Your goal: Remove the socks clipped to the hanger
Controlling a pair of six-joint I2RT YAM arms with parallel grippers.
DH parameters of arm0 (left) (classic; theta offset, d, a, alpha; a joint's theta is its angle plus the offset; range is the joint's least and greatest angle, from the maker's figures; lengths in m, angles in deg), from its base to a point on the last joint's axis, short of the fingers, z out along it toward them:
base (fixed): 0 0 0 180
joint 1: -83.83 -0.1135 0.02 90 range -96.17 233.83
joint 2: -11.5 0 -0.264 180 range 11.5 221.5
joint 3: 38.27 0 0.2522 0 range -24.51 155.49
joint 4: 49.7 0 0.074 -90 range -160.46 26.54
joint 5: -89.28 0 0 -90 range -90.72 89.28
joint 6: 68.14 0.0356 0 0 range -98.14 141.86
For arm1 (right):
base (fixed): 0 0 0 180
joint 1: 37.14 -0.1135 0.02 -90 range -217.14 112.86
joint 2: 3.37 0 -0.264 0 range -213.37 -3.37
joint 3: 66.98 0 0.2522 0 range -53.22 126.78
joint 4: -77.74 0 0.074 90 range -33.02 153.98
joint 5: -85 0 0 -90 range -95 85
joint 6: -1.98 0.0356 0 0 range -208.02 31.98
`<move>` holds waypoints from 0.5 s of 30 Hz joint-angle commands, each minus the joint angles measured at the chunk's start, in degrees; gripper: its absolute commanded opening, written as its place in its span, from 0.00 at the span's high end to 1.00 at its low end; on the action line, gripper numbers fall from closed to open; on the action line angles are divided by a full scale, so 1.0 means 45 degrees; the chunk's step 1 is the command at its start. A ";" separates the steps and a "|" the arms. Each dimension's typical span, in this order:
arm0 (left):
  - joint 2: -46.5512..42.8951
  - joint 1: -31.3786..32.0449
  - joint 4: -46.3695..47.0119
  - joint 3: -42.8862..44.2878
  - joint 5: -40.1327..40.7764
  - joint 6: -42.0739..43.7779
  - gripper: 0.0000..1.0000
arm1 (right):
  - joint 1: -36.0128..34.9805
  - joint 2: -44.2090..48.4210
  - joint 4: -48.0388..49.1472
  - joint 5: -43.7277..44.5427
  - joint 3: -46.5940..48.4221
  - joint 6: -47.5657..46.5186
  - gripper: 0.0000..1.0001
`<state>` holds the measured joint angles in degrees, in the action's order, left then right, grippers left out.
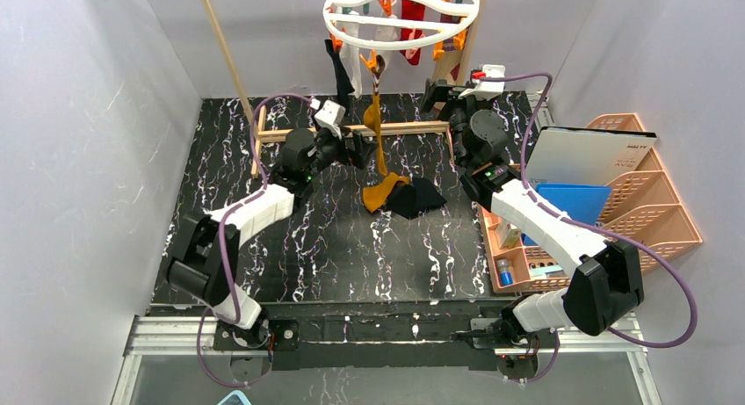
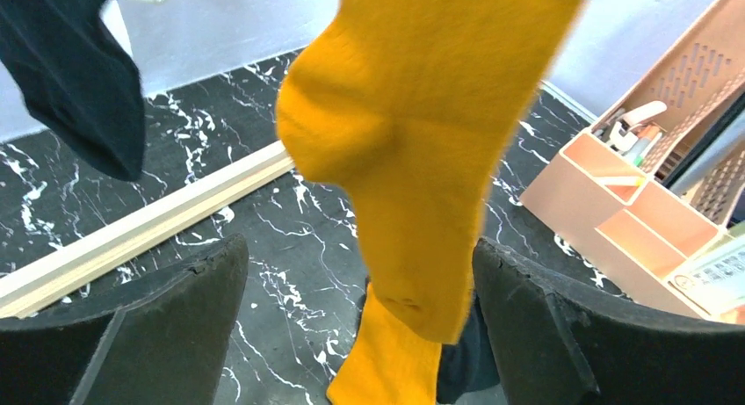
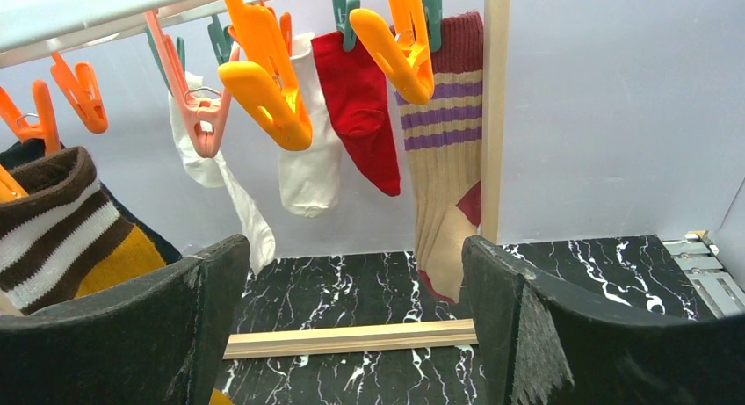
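Left jaws: wide open and gripping nothing. The hanging mustard sock [image 2: 413, 159] drops between the two fingers [image 2: 149, 317], but I cannot tell whether it brushes either one.
Right jaws: wide open and empty, raised near the hanger and facing the row of clipped socks.
Hanger: I see the white ring hanger [image 1: 401, 14] hanging high at the far middle, above the far part of the table [image 1: 307, 247].
Clipped socks: a hanging black sock [image 1: 341, 71], a white sock [image 3: 307, 168], a red sock [image 3: 360, 115] and a maroon-topped striped sock [image 3: 448, 150]. The hanging mustard sock is clipped too, its brown-and-white cuff uppermost.
Pegs: orange clothespins [image 3: 264, 80] dangle nearest my right wrist camera, several holding nothing.
Loose socks: a fallen mustard sock [image 1: 382, 194] and a fallen black sock [image 1: 420, 197] lie touching on the table, beneath the hanging mustard one.
Frame: a wooden crossbar [image 1: 395, 128] runs left to right across the far table. An upright pole [image 3: 492, 106] stands just right of the striped sock.
Right edge: a pink organizer [image 1: 650, 194].
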<state>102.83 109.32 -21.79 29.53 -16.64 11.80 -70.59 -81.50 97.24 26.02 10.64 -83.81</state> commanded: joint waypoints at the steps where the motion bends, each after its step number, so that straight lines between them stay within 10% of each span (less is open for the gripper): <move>1: -0.1542 -0.0041 -0.1549 0.0341 -0.1002 0.0942 0.03 | 0.0031 0.0277 0.0920 0.0314 -0.0069 -0.0222 0.01; 15: 0.0905 0.0071 0.0176 0.1118 -0.0947 -0.0500 0.04 | 0.0031 0.0391 0.0928 0.0468 -0.0162 -0.0280 0.01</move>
<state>105.12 109.35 -23.32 31.78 -23.20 10.53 -70.59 -81.50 97.59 26.59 10.62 -83.92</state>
